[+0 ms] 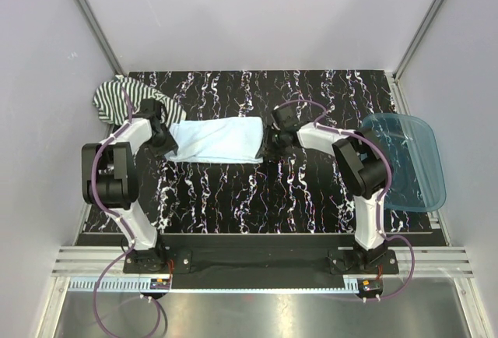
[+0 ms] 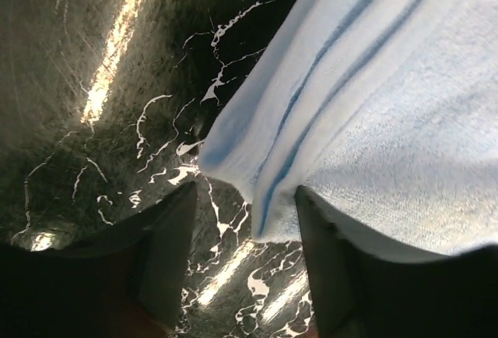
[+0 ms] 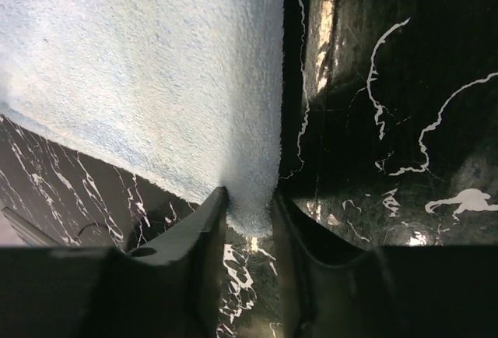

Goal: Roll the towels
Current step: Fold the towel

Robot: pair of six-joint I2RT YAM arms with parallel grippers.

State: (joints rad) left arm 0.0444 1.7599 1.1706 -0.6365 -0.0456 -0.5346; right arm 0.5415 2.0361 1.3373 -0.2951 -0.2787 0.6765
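The pale blue towel [image 1: 216, 139] lies flat, spread left to right across the middle of the black marbled table [image 1: 257, 198]. The striped towel [image 1: 124, 98] is crumpled at the back left. My left gripper [image 1: 167, 148] is at the blue towel's left end. In the left wrist view the gripper [image 2: 245, 233] is open, with a towel corner [image 2: 373, 96] lying between the fingers and under the right finger [image 2: 331, 268]. My right gripper [image 1: 271, 142] is at the towel's right end. In the right wrist view it [image 3: 249, 217] is closing on a corner of the towel [image 3: 156, 73].
A translucent blue plastic tray [image 1: 424, 168] stands at the right edge of the table, beside the right arm. Grey walls enclose the table at the back and both sides.
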